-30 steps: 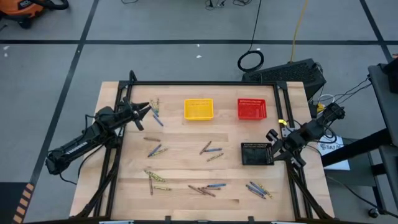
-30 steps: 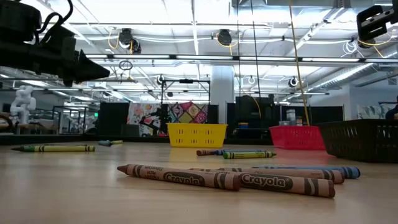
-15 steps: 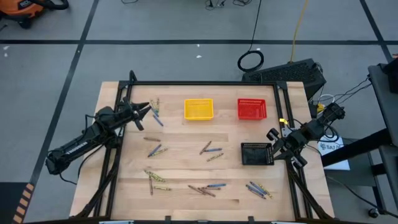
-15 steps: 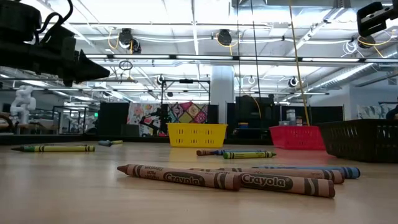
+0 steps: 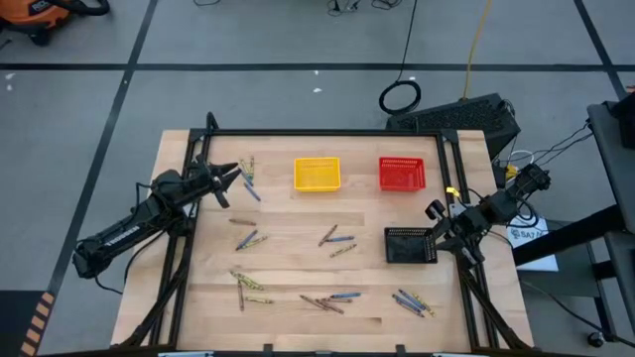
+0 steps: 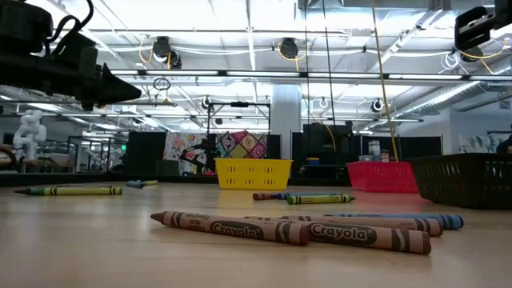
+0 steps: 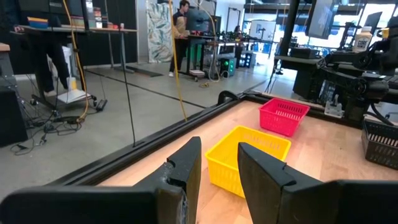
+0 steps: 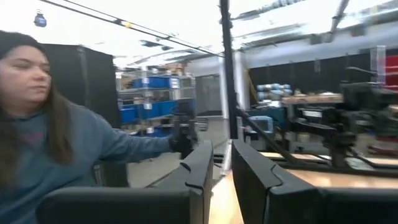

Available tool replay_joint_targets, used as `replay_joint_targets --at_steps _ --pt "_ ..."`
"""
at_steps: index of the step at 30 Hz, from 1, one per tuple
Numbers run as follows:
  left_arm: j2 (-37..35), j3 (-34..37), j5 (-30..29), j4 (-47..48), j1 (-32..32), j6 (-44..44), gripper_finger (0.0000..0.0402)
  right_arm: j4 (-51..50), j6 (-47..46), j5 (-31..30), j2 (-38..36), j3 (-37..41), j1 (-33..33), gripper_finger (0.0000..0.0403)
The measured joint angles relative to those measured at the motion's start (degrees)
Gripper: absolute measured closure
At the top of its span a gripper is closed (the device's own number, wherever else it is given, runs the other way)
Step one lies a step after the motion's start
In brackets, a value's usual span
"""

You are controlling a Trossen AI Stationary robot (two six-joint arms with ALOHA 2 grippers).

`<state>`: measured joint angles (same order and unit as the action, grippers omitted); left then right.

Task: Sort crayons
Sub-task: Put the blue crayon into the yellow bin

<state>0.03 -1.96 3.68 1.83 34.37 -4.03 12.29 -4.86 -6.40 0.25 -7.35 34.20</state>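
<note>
Several crayons lie flat on the wooden table in loose groups: at the far left (image 5: 247, 175), left of centre (image 5: 249, 239), at the centre (image 5: 335, 238), at the near left (image 5: 248, 288), at the near centre (image 5: 327, 300) and at the near right (image 5: 409, 302). Brown ones (image 6: 288, 230) lie closest in the low view. My left gripper (image 5: 234, 178) hangs open and empty above the far-left group; it also shows in its wrist view (image 7: 219, 146). My right gripper (image 5: 433, 213) is empty above the table's right edge by the black basket (image 5: 410, 245), its fingers (image 8: 205, 158) a narrow gap apart.
A yellow basket (image 5: 317, 174) and a red basket (image 5: 401, 174) stand at the far edge, and the black one stands at the right. A dark frame (image 5: 327, 133) runs round the table. A person (image 8: 43, 130) stands beyond the table in the right wrist view.
My right arm has shifted slightly near the black basket. The crayons and baskets have kept still.
</note>
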Motion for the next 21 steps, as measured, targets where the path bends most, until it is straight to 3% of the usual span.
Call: replay_joint_targets --at_steps 4,21 --pt "0.0 0.0 0.0 -0.1 0.0 0.0 0.0292 -1.1 0.0 -2.9 0.0 0.0 0.0 0.0355" --pt "0.0 0.0 0.8 0.2 0.0 -0.1 0.0292 -5.0 0.0 -2.9 0.0 0.0 0.0 0.0355"
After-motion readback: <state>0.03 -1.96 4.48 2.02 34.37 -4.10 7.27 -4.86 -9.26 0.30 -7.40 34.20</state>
